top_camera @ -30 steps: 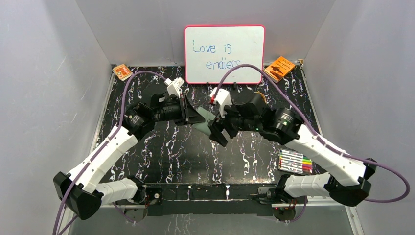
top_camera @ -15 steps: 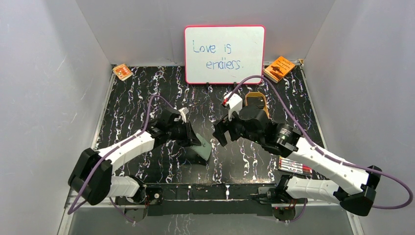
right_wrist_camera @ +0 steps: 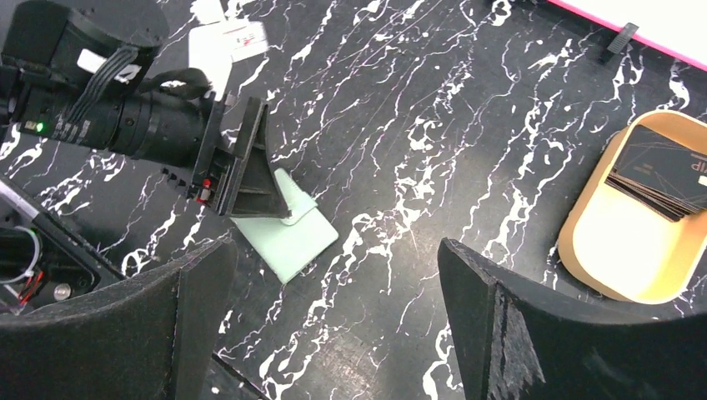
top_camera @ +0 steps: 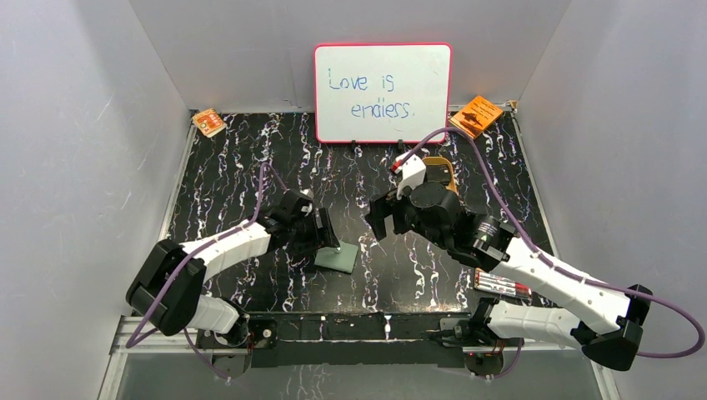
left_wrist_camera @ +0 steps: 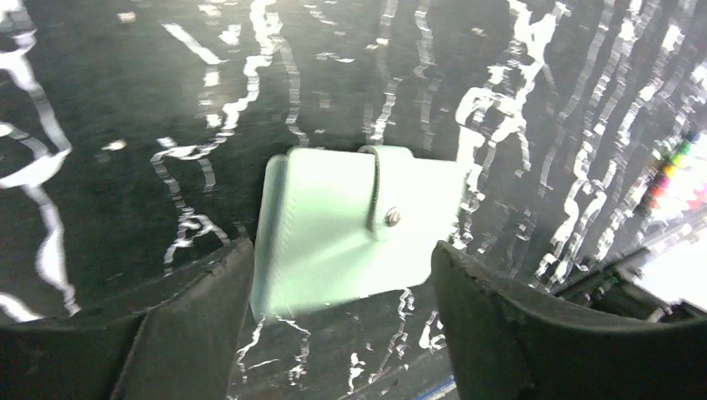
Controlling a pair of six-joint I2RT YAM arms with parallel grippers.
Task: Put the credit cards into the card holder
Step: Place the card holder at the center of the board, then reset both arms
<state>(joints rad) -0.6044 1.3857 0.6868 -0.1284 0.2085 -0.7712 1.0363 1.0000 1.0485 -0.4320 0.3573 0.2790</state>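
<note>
L gripper [top_camera: 323, 236]: jaws spread wide, low at holder's edge, not clamping.
R gripper [right_wrist_camera: 335, 258]: jaws apart, empty, above mid-table.
Card holder [left_wrist_camera: 350, 229]: flat on table, front-centre, strap snapped.
Credit cards [right_wrist_camera: 663, 171]: stacked in tan oval tray [right_wrist_camera: 600, 250], rear R.

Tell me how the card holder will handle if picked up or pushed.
The card holder lies thin and flat, so probably light but hard to get under. Its snapped strap should keep it shut. Its smooth face may slide if pushed.
</note>
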